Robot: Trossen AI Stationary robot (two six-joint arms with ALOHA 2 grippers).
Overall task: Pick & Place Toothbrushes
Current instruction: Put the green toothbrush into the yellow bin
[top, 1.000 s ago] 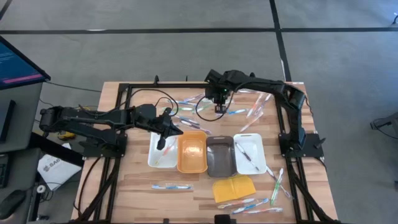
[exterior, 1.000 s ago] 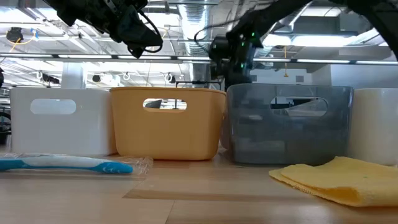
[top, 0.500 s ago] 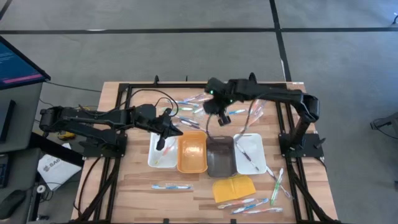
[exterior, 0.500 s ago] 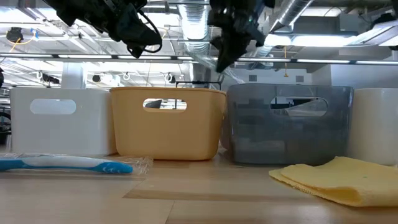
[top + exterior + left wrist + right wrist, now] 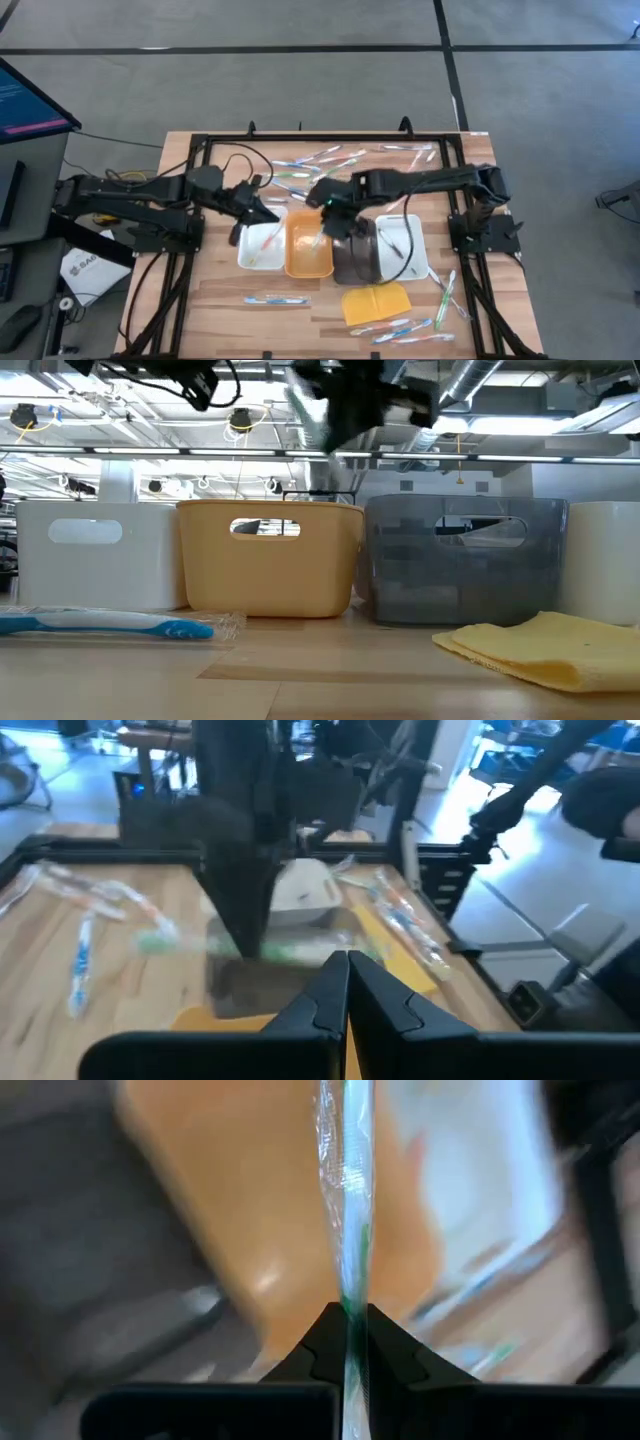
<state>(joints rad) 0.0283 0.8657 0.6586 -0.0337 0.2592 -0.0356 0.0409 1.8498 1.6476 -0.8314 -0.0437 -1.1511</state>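
Grey floor crossed by dark lines is seen around a wooden surface [image 5: 220,310] on which a dark frame and two arms are mounted. A green toothbrush [image 5: 352,1230] in clear wrapping is gripped between the closed fingers of the right claw [image 5: 322,212], which is held above the orange tray [image 5: 308,262]; in the right wrist view the wrapped brush is seen running out from the fingertips over that tray's orange floor. The orange tray itself is seen bare apart from the brush hanging above it.

Four trays are set in a row: a white tray [image 5: 248,255] at the left end, then the orange one, then a grey tray [image 5: 352,265], then a second white tray [image 5: 415,262]. One or two toothbrushes are seen lying in the left white tray [image 5: 264,243], and one is seen lying in the right white tray [image 5: 391,243]. What the grey tray contains cannot be told.

More wrapped toothbrushes are scattered along the far side of the surface [image 5: 315,160], near the right edge [image 5: 443,290], beside the yellow pad [image 5: 376,302] and alone in front of the trays [image 5: 275,298]. The left claw [image 5: 262,210] is held shut and empty beside the far end of the left white tray.
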